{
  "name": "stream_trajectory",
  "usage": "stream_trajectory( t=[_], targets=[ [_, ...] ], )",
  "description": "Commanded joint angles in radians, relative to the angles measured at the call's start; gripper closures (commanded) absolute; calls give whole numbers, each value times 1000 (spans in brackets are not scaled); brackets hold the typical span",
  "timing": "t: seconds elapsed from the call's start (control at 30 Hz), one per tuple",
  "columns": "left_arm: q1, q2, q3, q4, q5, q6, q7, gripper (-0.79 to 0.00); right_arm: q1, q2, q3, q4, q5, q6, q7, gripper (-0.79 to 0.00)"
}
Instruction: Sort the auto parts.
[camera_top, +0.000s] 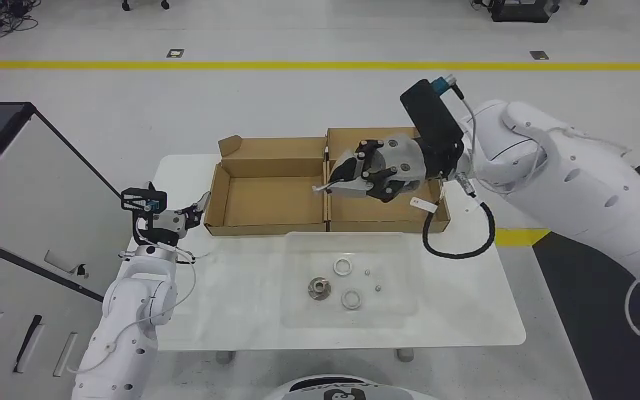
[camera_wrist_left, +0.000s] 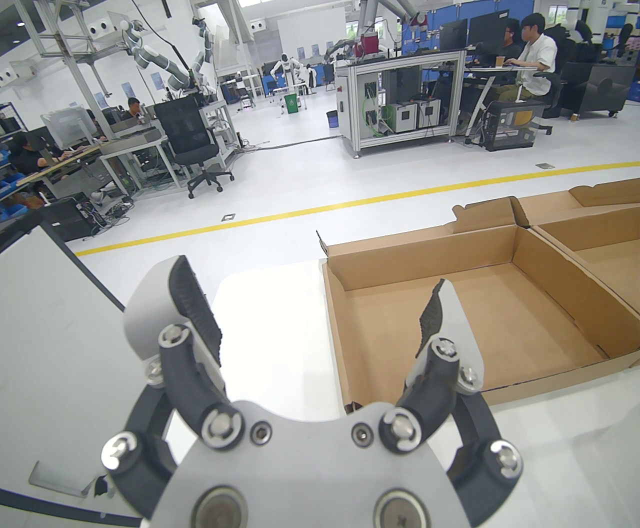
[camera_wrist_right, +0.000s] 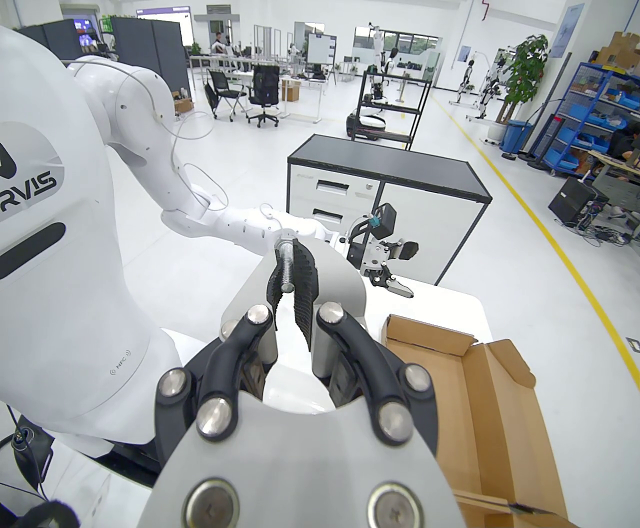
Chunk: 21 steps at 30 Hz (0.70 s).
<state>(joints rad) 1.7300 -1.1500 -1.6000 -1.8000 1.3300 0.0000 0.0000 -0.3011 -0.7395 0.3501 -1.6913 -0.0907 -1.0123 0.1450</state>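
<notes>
My right gripper (camera_top: 328, 184) hovers above the seam between two open cardboard boxes, shut on a threaded metal bolt (camera_wrist_right: 285, 266) that stands up between its pads. The left box (camera_top: 265, 198) is empty; the right box (camera_top: 390, 140) is mostly hidden under the right arm. My left gripper (camera_top: 193, 211) hangs open and empty at the table's left edge, just outside the left box (camera_wrist_left: 500, 320). On a clear tray (camera_top: 400, 305) at the table's middle lie two white rings (camera_top: 342, 266) (camera_top: 351, 298), a grey hub (camera_top: 318, 288) and two small bits (camera_top: 368, 270).
The white table (camera_top: 470, 300) has free room at its front and right. A black-topped cabinet (camera_wrist_right: 385, 167) stands off the table's left side. A yellow floor line (camera_top: 300, 65) runs behind the table.
</notes>
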Motion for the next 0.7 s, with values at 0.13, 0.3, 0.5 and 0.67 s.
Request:
stream_trajectory(
  t=[0.13, 0.3, 0.5, 0.67],
  targets=[
    [0, 0, 0, 0, 0, 0, 0, -785, 0, 0, 0, 0, 0, 0, 0, 0],
    [0, 0, 0, 0, 0, 0, 0, -785, 0, 0, 0, 0, 0, 0, 0, 0],
    [0, 0, 0, 0, 0, 0, 0, -785, -26, 0, 44, -36, 10, 0, -65, 0],
    [0, 0, 0, 0, 0, 0, 0, -785, -70, -2, 107, -109, -6, 0, -146, 0]
  ],
)
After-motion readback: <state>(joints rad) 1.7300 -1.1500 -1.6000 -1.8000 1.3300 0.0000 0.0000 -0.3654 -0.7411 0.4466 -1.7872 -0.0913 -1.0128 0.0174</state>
